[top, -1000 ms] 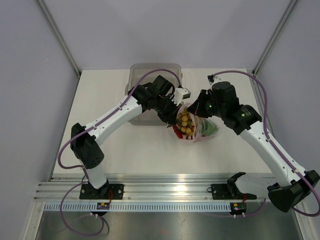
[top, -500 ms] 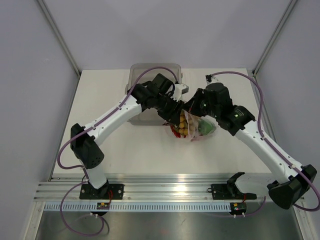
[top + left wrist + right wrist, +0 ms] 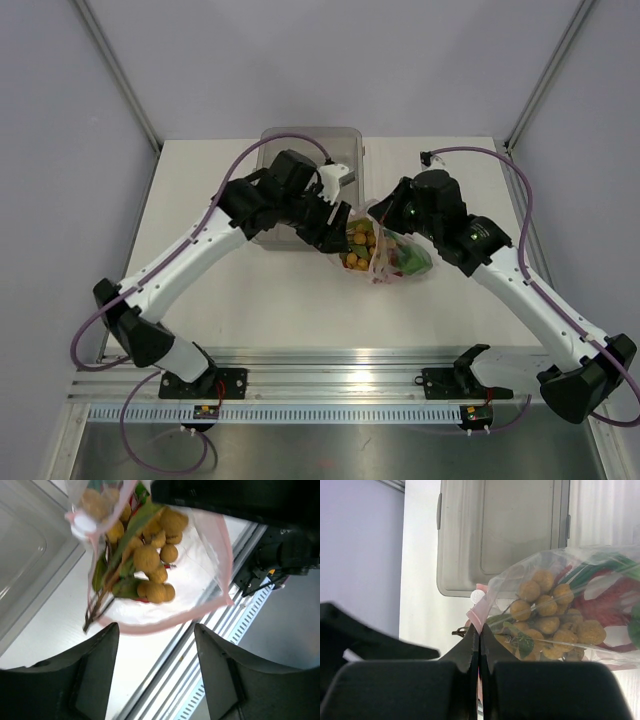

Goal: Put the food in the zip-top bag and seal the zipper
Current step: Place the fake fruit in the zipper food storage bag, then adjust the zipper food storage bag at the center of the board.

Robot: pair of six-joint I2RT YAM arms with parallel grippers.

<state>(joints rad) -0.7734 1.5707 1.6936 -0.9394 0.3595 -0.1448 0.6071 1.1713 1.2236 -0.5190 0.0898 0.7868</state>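
Pink zipper (image 3: 474, 614) clamped in the right tool (image 3: 479, 632).

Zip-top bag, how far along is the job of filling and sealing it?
Done: the ball cluster, stalks and red lobster show inside the zip-top bag. In hand: the right gripper is shut on the zipper; the left gripper is open by the mouth. Left: the mouth gapes, so sealing remains.

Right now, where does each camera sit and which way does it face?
Top external: above and behind, facing down at the table; left arm, right arm show.
Left wrist: faces zip-top bag mouth and yellow balls; left end effector open.
Right wrist: faces bag and tray; right end effector shut on the bag's edge.
Shared: the bag.
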